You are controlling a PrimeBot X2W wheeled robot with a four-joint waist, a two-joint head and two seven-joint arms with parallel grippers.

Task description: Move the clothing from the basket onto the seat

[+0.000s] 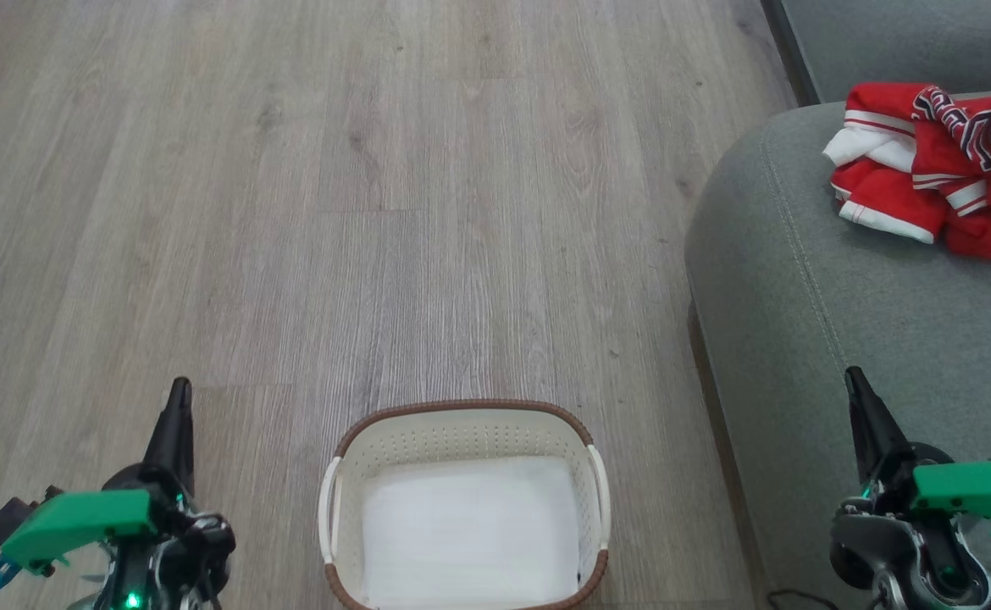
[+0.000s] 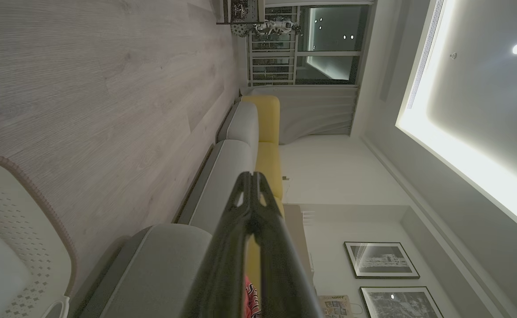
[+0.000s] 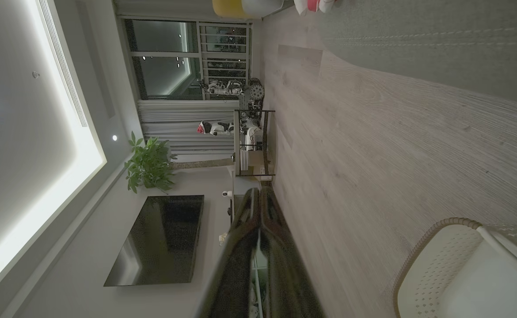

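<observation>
The clothing, red with white trim and dark lettering, lies crumpled on the grey-green seat at the upper right. A sliver of the clothing shows past my left fingers in the left wrist view. The cream basket with a brown woven rim stands on the floor at the bottom centre, and only a white liner shows inside. The basket and basket appear at the wrist views' edges. My left gripper is shut and holds nothing, left of the basket. My right gripper is shut and holds nothing, over the seat's front.
Pale wood-look floor stretches ahead and to the left of the basket. The sofa continues with grey and yellow cushions. A dark screen, a potted plant and a shelf rack stand across the room.
</observation>
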